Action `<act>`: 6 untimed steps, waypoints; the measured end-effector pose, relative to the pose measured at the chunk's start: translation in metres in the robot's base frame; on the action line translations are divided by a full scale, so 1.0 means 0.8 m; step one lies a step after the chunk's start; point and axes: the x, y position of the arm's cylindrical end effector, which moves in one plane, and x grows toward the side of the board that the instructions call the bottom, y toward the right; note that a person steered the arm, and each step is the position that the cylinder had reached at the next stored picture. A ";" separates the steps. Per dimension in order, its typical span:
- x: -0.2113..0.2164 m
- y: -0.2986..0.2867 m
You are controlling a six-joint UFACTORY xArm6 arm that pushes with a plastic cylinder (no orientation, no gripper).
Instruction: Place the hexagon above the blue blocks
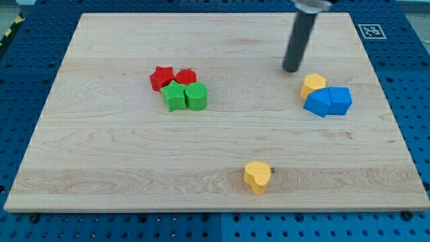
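Observation:
A yellow hexagon block (313, 84) sits at the view's right, touching the top-left of two blue blocks (328, 101) that lie side by side. My tip (292, 69) rests on the board just up and left of the yellow hexagon, a small gap apart from it. The dark rod rises from the tip toward the view's top.
A red star (161, 76) and a red round-ish block (185, 77) sit above a green star (175, 95) and a green cylinder-like block (197, 96), clustered at centre left. A yellow heart (257, 177) lies near the bottom edge. The wooden board (101, 175) lies on a blue pegboard.

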 end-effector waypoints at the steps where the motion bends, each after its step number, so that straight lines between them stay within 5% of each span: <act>1: 0.031 -0.040; 3: 0.086 -0.024; 6: 0.051 0.048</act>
